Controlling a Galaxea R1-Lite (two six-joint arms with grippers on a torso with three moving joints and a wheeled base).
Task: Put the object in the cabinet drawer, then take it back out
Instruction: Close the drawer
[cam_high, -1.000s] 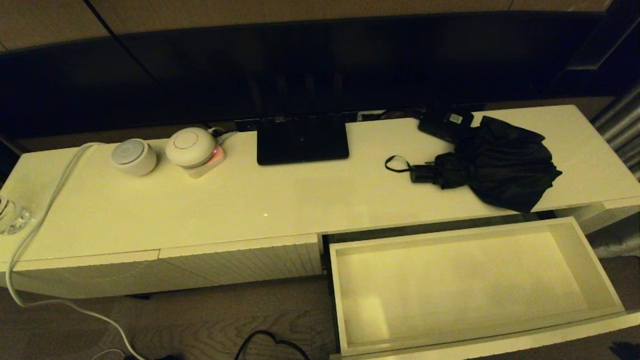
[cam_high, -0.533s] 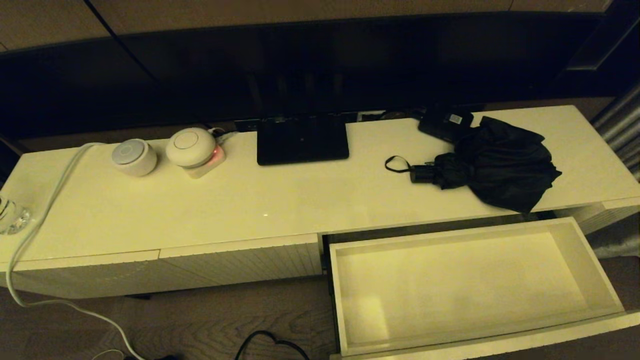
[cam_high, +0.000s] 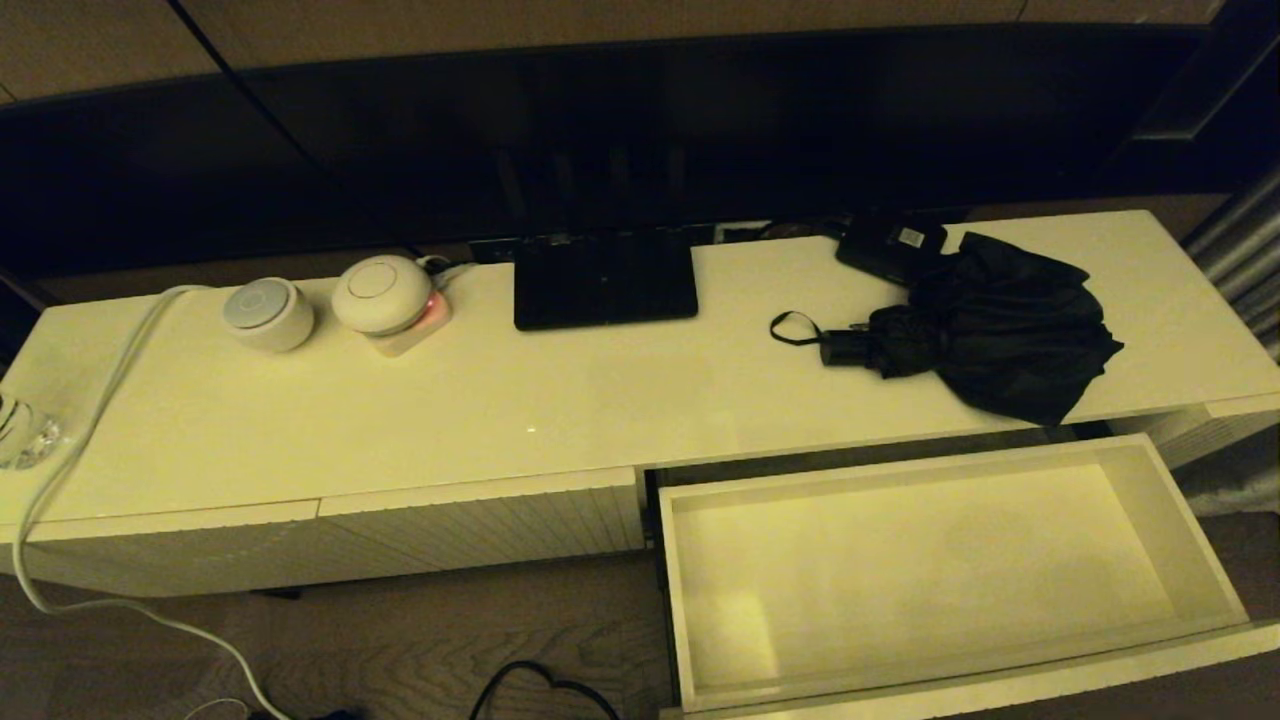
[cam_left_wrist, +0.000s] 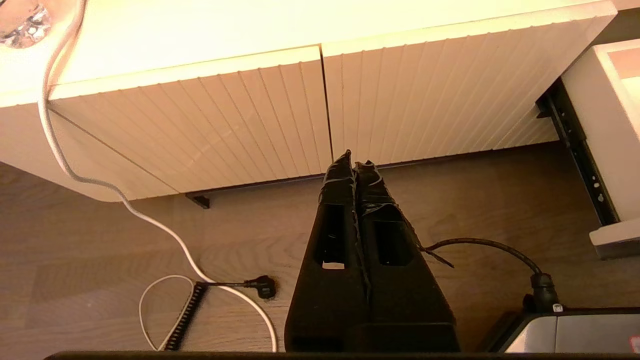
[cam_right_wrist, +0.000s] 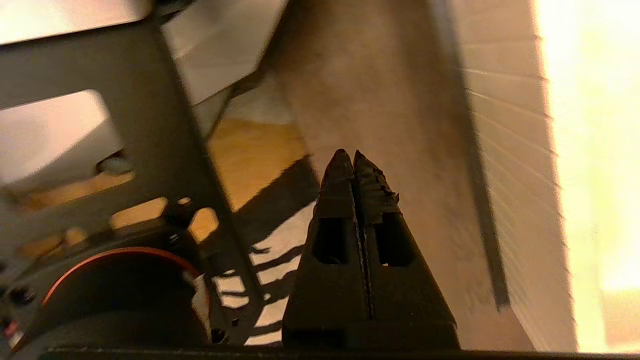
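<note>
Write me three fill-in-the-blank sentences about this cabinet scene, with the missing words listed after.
1. The cabinet drawer stands pulled ____.
2. The black umbrella lies on the cabinet ____, not in the drawer.
3. The right tool has its fingers pressed ____, holding nothing.

Missing words: open; top; shut

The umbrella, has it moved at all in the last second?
No. The umbrella lies where it was, beside the black box on the cabinet top.
</note>
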